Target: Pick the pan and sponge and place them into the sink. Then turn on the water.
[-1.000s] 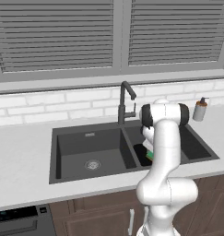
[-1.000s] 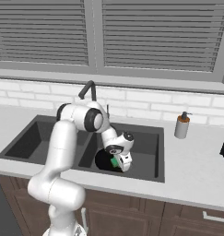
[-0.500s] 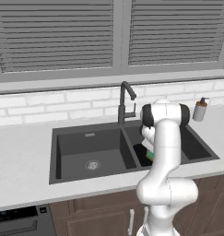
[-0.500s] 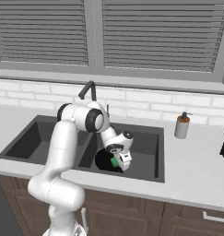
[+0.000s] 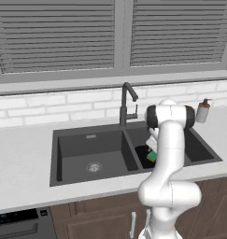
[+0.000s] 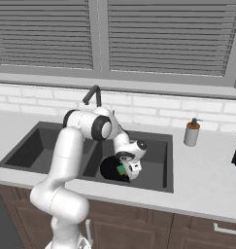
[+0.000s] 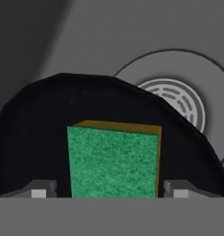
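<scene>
Pale grey counter under slatted window blinds, white brick backsplash behind. Dark grey double-basin sink set into it; left basin bare but for a round metal drain. Tall dark gooseneck faucet stands behind the divider. White arm reaches down into the right basin. Black round frying pan lies flat on that basin's floor, partly covering its ribbed metal drain. Sponge, rough green top over a yellow-orange layer, sits on the pan. Hand hovers low over the sponge, fingertips spread wide on either side of it, released. Soap dispenser bottle stands on the counter right of the sink.
</scene>
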